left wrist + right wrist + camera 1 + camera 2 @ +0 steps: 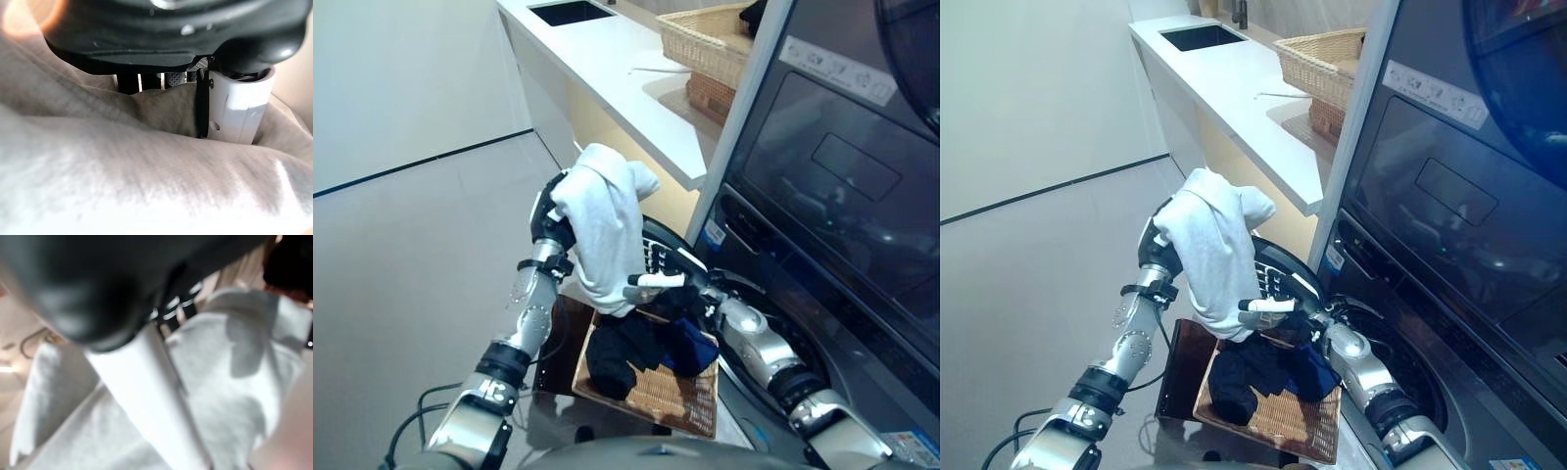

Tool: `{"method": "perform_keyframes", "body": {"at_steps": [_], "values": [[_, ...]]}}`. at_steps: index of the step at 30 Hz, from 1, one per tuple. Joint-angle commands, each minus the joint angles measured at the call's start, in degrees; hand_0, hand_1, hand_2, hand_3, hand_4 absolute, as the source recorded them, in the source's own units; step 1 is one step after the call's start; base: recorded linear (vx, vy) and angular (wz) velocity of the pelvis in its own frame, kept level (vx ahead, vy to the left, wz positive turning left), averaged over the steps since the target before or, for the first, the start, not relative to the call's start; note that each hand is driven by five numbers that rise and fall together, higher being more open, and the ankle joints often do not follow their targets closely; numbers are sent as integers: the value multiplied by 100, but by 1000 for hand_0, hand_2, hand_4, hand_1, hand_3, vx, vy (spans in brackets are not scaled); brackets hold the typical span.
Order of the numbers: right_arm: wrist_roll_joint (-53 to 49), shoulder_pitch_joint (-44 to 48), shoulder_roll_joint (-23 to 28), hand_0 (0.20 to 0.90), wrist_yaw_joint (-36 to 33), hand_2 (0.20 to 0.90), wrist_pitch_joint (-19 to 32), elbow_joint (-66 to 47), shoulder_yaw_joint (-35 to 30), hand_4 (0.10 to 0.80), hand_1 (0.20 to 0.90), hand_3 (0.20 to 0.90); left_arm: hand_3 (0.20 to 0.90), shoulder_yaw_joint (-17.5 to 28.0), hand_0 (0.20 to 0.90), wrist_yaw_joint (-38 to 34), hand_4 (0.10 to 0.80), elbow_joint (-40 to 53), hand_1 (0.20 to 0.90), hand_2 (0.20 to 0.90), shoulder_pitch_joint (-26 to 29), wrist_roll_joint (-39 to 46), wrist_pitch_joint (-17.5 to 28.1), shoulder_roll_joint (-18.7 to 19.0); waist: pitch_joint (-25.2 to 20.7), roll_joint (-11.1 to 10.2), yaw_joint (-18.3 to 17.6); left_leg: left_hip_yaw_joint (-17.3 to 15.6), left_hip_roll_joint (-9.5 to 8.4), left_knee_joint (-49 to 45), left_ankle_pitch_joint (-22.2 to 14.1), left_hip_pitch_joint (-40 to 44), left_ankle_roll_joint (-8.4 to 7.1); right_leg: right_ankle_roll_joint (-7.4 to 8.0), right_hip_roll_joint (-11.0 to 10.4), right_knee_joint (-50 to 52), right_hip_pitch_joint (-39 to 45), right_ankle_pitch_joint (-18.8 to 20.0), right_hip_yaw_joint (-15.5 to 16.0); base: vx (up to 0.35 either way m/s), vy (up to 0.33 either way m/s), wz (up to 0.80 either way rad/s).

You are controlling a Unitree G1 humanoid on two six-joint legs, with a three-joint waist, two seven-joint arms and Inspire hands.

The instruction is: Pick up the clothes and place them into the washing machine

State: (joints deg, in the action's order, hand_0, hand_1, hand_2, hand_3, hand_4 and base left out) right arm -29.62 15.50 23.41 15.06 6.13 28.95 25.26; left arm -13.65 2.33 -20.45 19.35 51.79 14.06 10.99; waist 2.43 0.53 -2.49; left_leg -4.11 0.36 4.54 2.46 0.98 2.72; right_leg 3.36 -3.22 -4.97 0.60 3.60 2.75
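Nearest the robot, a flat wicker basket (675, 392) sits raised off the floor, holding dark clothes (641, 352) in a loose heap. Just above it, the right hand (677, 271) reaches in from the lower right; its white-covered thumb lies against the lower edge of a white garment (602, 230), and the fingers behind appear fairly straight, touching the cloth. Whether they close on it cannot be told from the right wrist view, where only the thumb, some fingertips and the cloth show. The left hand (551, 217) is raised above the basket with the white garment draped over it and hanging down; the left wrist view shows the thumb (242, 105) and fingers pressed into the fabric, clamped on it. To the right stands the dark washing machine (842, 225), with the round rim of its opening low down beside the right arm. Farther off, a white counter (607, 69) carries two stacked wicker baskets (710, 44) and a dark recessed sink (570, 12).
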Motion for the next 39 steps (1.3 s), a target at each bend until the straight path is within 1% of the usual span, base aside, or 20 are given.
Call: {"method": "perform_keyframes", "body": {"at_steps": [1, 8, 11, 15, 17, 20, 26, 33, 35, 36, 37, 39], "values": [[20, 697, -338, 900, -99, 900, 531, 329, -178, 800, 900, 900, 200, -57, 200, 351, 300, 23, 200, 200, 875, 131, 592, -195, -694, -222, 53, 78, -30, -151, -458, 34, -279, 187, -169, 92, 48, -306, 201, 0, 0, 0], [51, 644, -426, 900, -405, 900, 621, 355, -425, 800, 900, 900, 200, -109, 200, 417, 300, 191, 200, 200, 687, 196, 568, -224, -697, -224, 62, 77, -25, -145, -457, 37, -271, 182, -167, 89, 51, -301, 190, 0, -1, 0], [18, 632, -451, 900, -394, 900, 618, 337, -433, 800, 900, 900, 200, -106, 200, 424, 300, 209, 200, 200, 663, 222, 562, -233, -696, -227, 60, 74, -25, -145, -458, 39, -271, 180, -164, 84, 56, -299, 181, 0, 0, 0], [-164, 616, -487, 900, -210, 900, 567, 264, -351, 800, 900, 900, 200, -127, 200, 477, 300, 222, 200, 200, 634, 272, 554, -265, -687, -234, 64, 63, -24, -153, -461, 45, -271, 176, -155, 88, 57, -305, 177, -2, -2, -2], [-336, 669, -502, 900, 111, 900, 473, 202, -153, 800, 900, 900, 200, -147, 200, 526, 300, 224, 200, 200, 633, 308, 537, -305, -696, -240, 75, 69, -21, -154, -462, 42, -273, 174, -152, 82, 53, -309, 177, 0, 0, 0], [-453, 699, -511, 900, 263, 900, 426, 197, -70, 800, 900, 900, 200, -172, 200, 563, 300, 204, 200, 200, 620, 325, 520, -331, -703, -241, 82, 74, -17, -146, -459, 44, -273, 172, -152, 78, 59, -314, 195, 0, 0, 0], [-702, 810, -510, 900, 494, 900, 380, 184, 57, 800, 900, 900, 200, -202, 200, 629, 300, 176, 200, 200, 606, 366, 503, -362, -689, -246, 98, 85, -30, -150, -461, 33, -270, 179, -159, 74, 60, -308, 188, 0, 0, 0], [-717, 903, -492, 900, 611, 900, 329, 139, 181, 800, 900, 900, 200, -205, 200, 651, 300, 141, 200, 200, 624, 373, 490, -370, -690, -257, 111, 87, -25, -149, -463, 35, -267, 180, -160, 70, 60, -306, 186, 0, 0, 0], [-721, 938, -513, 689, 661, 689, 313, 142, 236, 649, 689, 689, 200, -211, 200, 654, 300, 136, 200, 200, 629, 366, 493, -381, -688, -262, 116, 88, -24, -145, -462, 36, -268, 176, -160, 65, 61, -302, 187, 0, 0, 0], [-708, 961, -524, 524, 674, 524, 312, 152, 263, 531, 524, 524, 200, -218, 200, 654, 300, 138, 200, 200, 633, 362, 497, -381, -688, -264, 119, 89, -23, -147, -462, 34, -268, 176, -158, 65, 58, -302, 192, 0, 0, 0], [-693, 990, -537, 200, 683, 200, 309, 137, 300, 300, 200, 200, 200, -231, 200, 661, 300, 131, 200, 200, 624, 370, 484, -393, -691, -265, 123, 90, -22, -146, -461, 32, -270, 174, -157, 61, 56, -304, 195, 0, 0, 0], [-690, 1005, -560, 200, 674, 200, 322, 147, 324, 300, 200, 200, 200, -224, 200, 660, 300, 113, 200, 200, 622, 368, 480, -397, -689, -268, 127, 88, -20, -150, -461, 32, -269, 173, -155, 62, 61, -304, 192, 0, 0, 0]]}}
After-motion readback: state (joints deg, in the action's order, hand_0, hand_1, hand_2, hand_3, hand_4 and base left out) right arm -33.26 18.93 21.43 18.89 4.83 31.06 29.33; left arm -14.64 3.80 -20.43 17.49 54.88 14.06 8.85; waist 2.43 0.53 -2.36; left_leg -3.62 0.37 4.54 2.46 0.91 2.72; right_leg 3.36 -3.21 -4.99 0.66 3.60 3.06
